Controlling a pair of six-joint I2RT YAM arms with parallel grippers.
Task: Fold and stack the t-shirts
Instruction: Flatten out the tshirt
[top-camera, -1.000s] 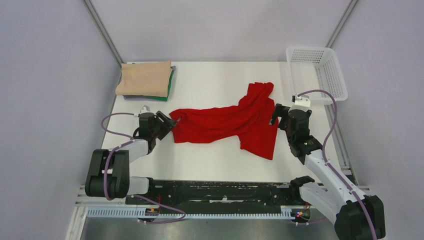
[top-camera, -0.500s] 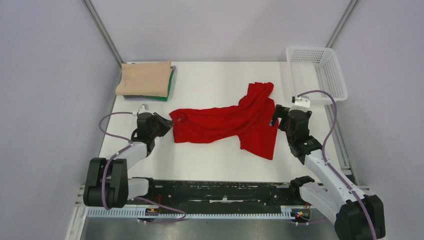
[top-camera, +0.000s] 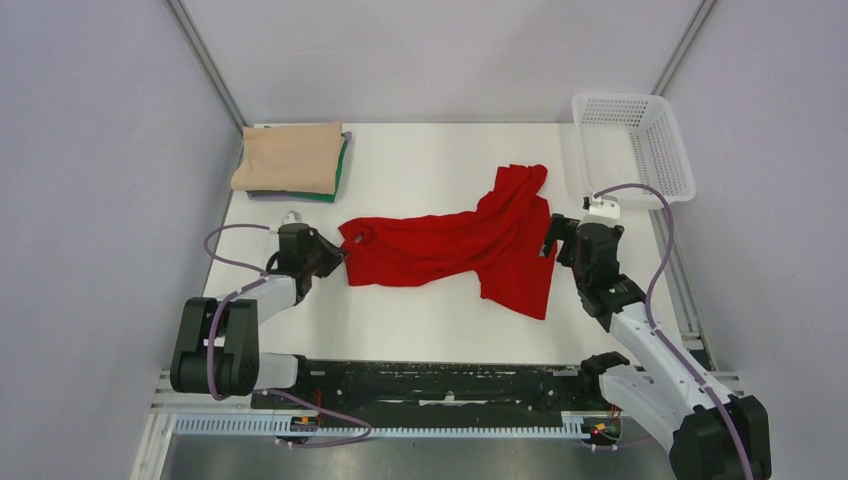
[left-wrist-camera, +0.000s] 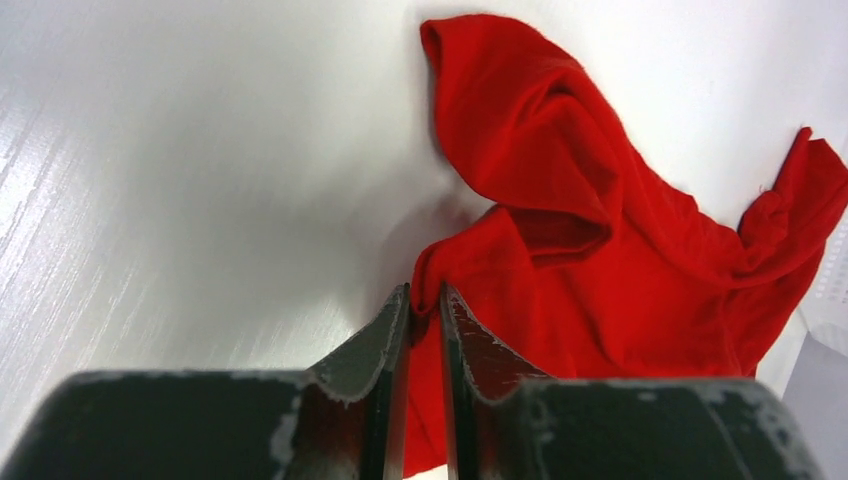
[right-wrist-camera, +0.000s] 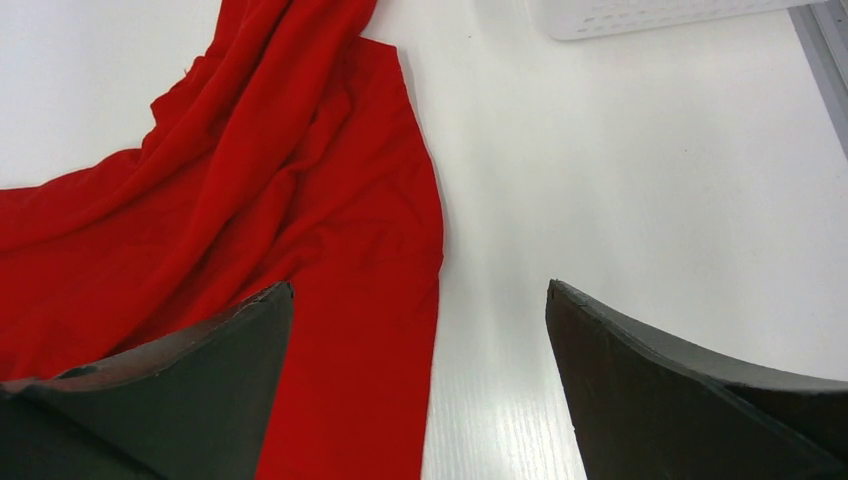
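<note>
White table (top-camera: 430, 160): crumpled red t-shirt (top-camera: 450, 245) at centre; folded beige t-shirt (top-camera: 290, 157) atop dark green t-shirt (top-camera: 342, 163) at 10 o'clock; white mesh basket (top-camera: 622, 97) at 2 o'clock.

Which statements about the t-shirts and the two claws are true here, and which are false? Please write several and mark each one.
1. The red t-shirt lies unfolded and crumpled on the table. True.
2. The beige t-shirt lies inside the white basket. False: it lies folded on top of the green t-shirt at the far left corner, and the basket shows no cloth in it.
3. The right claw is open wide over the edge of the red t-shirt. True.
4. The left claw is open wide. False: its fingers are almost together, at the near left edge of the red t-shirt.
</note>
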